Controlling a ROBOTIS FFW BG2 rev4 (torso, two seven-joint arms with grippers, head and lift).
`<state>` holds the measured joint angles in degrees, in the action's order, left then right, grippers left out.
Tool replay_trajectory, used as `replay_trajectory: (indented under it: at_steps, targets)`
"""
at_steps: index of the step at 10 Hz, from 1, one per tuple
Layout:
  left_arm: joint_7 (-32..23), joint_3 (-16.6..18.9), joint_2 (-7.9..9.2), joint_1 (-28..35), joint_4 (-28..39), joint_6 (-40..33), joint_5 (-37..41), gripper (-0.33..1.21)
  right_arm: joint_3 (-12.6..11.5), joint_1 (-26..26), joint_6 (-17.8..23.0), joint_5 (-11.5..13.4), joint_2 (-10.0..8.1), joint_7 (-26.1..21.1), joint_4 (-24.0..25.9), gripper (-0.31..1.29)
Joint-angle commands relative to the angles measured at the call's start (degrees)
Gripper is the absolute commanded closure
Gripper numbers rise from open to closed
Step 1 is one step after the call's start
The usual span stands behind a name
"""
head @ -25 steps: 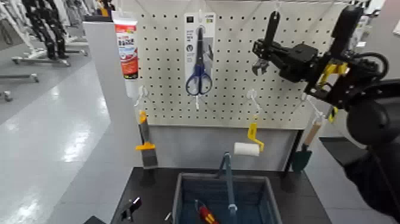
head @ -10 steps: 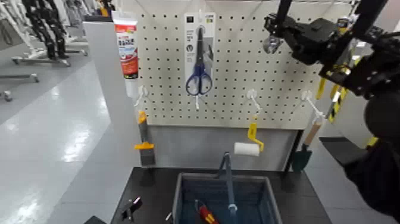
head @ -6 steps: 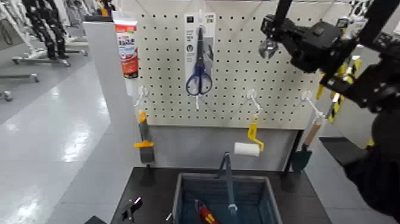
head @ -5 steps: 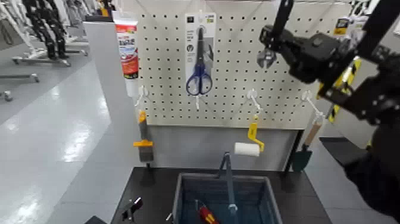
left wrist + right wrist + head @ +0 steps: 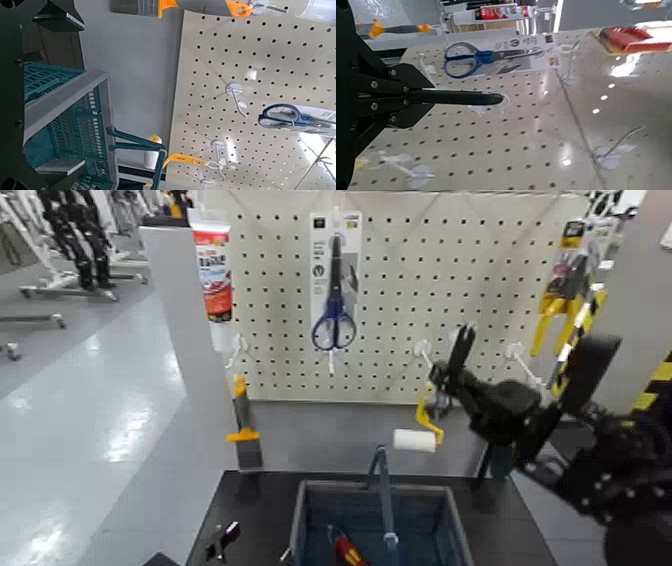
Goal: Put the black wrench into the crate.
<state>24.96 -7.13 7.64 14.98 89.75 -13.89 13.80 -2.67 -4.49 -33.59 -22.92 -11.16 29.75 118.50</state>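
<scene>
My right gripper [image 5: 453,382] is shut on the black wrench [image 5: 461,348]. It holds the wrench nearly upright in front of the pegboard's lower edge, above and behind the crate's right rear corner. In the right wrist view the gripper [image 5: 409,99] clamps the wrench [image 5: 459,98], whose slim black handle points at the pegboard. The dark blue-grey crate [image 5: 310,508] with its upright handle bar [image 5: 384,490] stands on the black table below; it also shows in the left wrist view [image 5: 63,103]. My left gripper [image 5: 220,539] is parked low, left of the crate.
The pegboard [image 5: 400,280] carries blue-handled scissors [image 5: 333,318], a sealant tube [image 5: 211,270], a scraper [image 5: 246,435], a yellow paint roller [image 5: 420,430], a trowel [image 5: 505,455] and yellow-handled pliers [image 5: 560,290]. A red-handled tool [image 5: 345,548] lies in the crate.
My right arm has come down from the top of the pegboard to its lower edge, still holding the wrench. The left arm has not moved.
</scene>
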Motion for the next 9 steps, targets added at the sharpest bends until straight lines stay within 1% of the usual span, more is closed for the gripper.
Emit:
replay_trajectory:
  at_steps: [1,3,4,6,9]
  targets:
    - [0.0,-0.1,-0.09,0.0,0.0,0.0,0.0,0.1,0.7,5.2,-1.6,0.4,1.41,-0.8,-4.0,1.13]
    - [0.0,-0.2,-0.09,0.0,0.0,0.0,0.0,0.1,1.0,6.6,-1.9,1.1,1.5,-0.7,-8.1,1.13]
    - [0.0,-0.2,-0.17,0.0,0.0,0.0,0.0,0.1,0.9,7.2,-2.7,2.7,1.5,-0.6,-9.2,1.13]
    - [0.0,-0.1,-0.17,0.1,0.0,0.0,0.0,0.1,1.5,7.6,-3.1,4.4,1.5,0.1,-12.5,1.13]
    - [0.0,-0.1,-0.17,0.0,0.0,0.0,0.0,0.1,2.1,7.7,-3.4,5.2,1.76,0.7,-15.4,1.13]
